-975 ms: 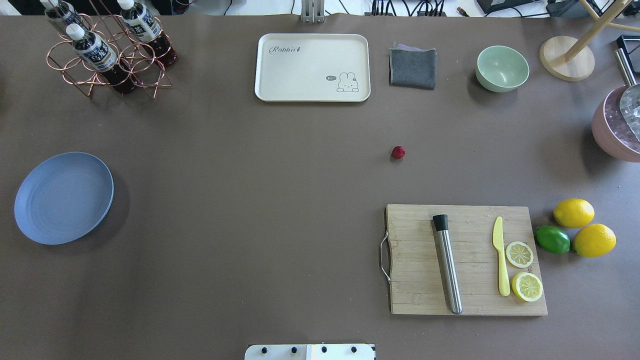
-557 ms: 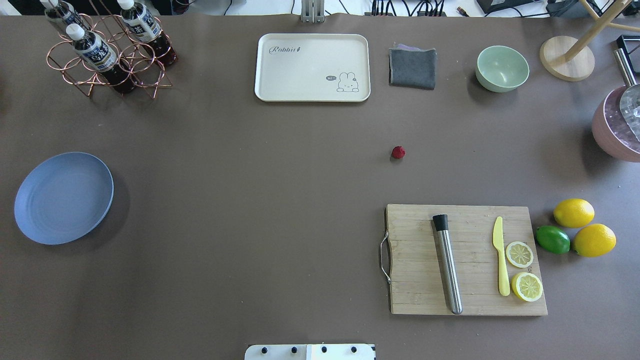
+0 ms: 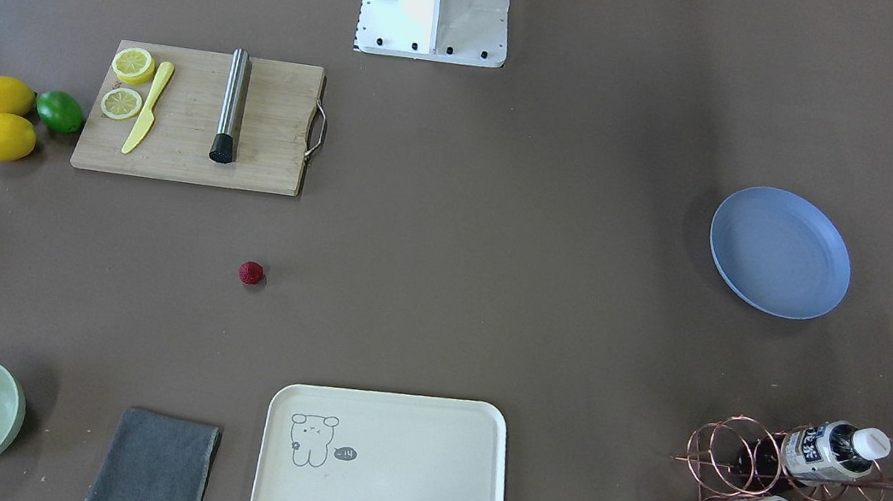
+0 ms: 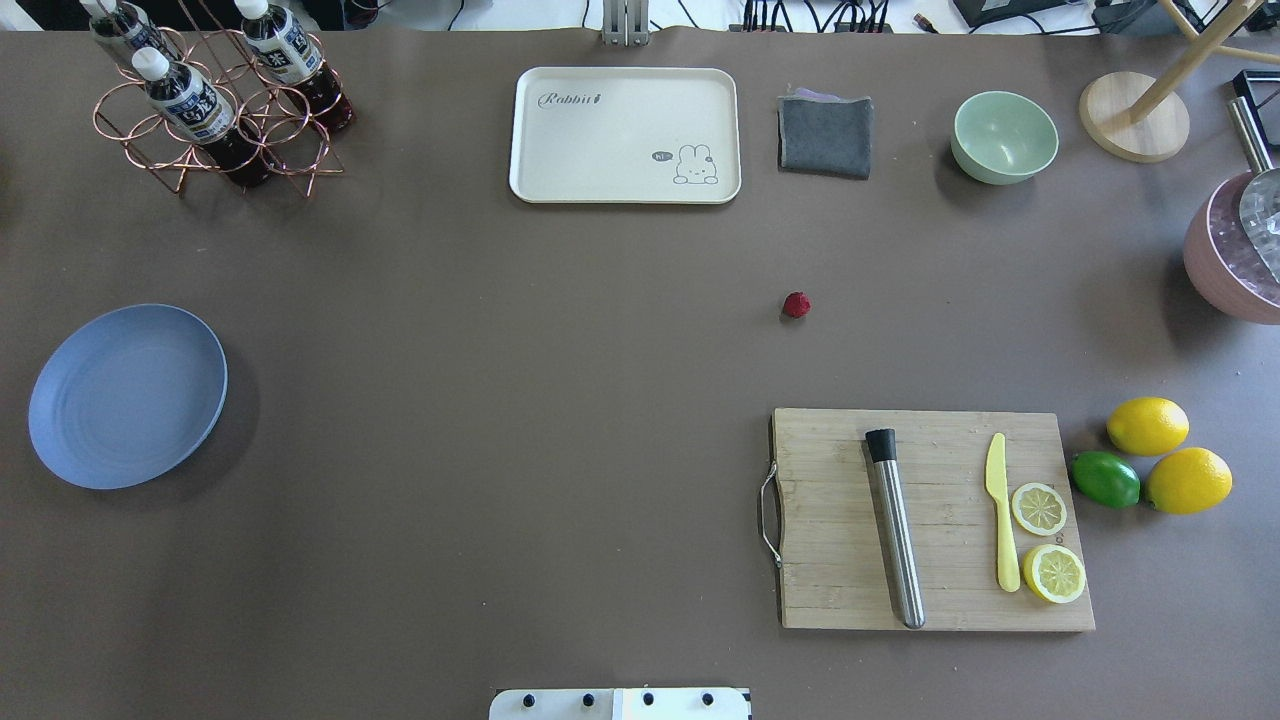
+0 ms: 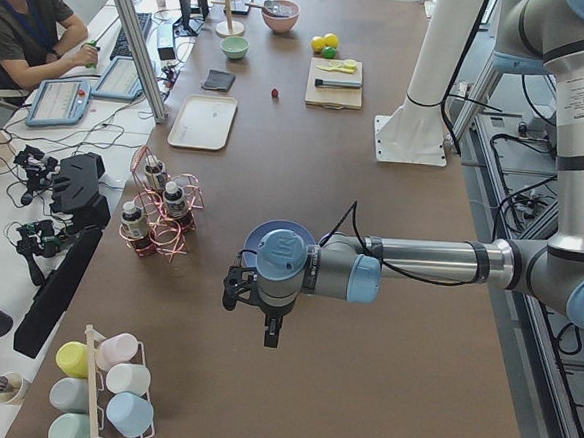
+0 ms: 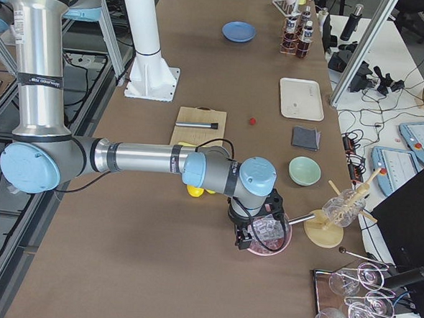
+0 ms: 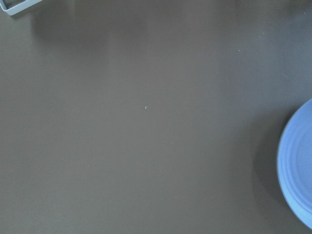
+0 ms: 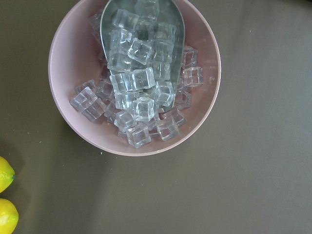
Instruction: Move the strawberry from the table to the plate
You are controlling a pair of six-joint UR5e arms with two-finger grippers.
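The strawberry [image 4: 796, 305] lies alone on the brown worktop [image 4: 500, 400], between the cutting board [image 4: 930, 520] and the cream tray [image 4: 625, 135], well apart from the light blue plate [image 4: 128, 396] at the robot's left end. The left tool [image 5: 253, 312] hangs near the plate, and the right tool [image 6: 254, 230] hangs above a pink bowl of ice cubes [image 8: 63, 63]. Whether either tool is wide or narrow cannot be told from these side views.

strawberry [image 4: 796, 305] on table [image 4: 500, 400], plate [image 4: 127, 396] far left
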